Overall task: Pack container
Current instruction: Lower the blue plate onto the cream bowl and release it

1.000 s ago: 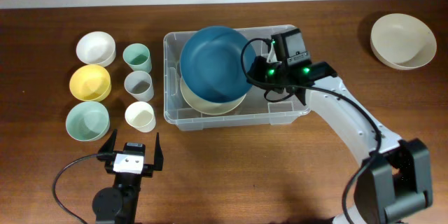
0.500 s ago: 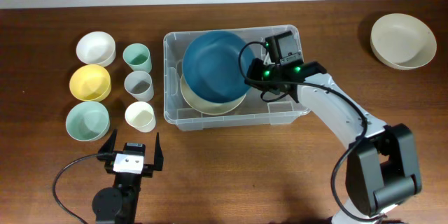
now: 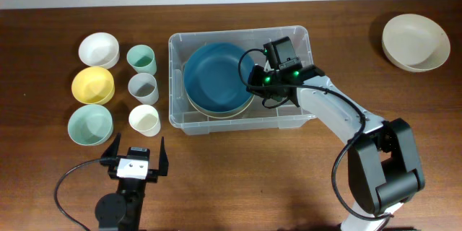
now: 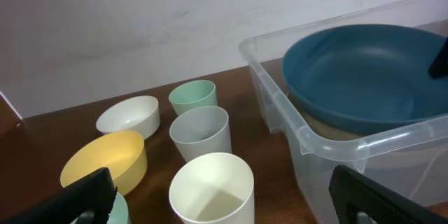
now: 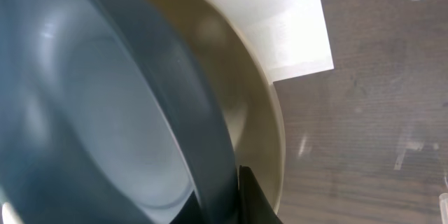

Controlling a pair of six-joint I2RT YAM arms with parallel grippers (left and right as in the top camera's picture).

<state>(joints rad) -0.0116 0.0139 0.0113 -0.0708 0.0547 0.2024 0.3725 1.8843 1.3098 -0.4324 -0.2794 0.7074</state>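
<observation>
The clear plastic container (image 3: 296, 119) stands mid-table and also shows in the left wrist view (image 4: 329, 143). A dark blue bowl (image 3: 215, 74) rests in it on a cream bowl (image 3: 216, 110). My right gripper (image 3: 254, 81) is shut on the blue bowl's right rim, inside the container. In the right wrist view the blue bowl (image 5: 105, 112) fills the left, the cream bowl (image 5: 252, 112) lies under it, and the container's white label (image 5: 290, 21) shows on the base. My left gripper (image 3: 136, 159) is open and empty near the front edge.
Left of the container stand a white bowl (image 3: 98, 49), a yellow bowl (image 3: 93, 85), a mint bowl (image 3: 90, 125), a mint cup (image 3: 142, 59), a grey cup (image 3: 143, 87) and a cream cup (image 3: 144, 120). A cream bowl (image 3: 415, 41) sits at the far right.
My right gripper has moved left and down with the blue bowl, which has gone from tilted to lying flatter on the cream bowl. The left arm has not moved.
</observation>
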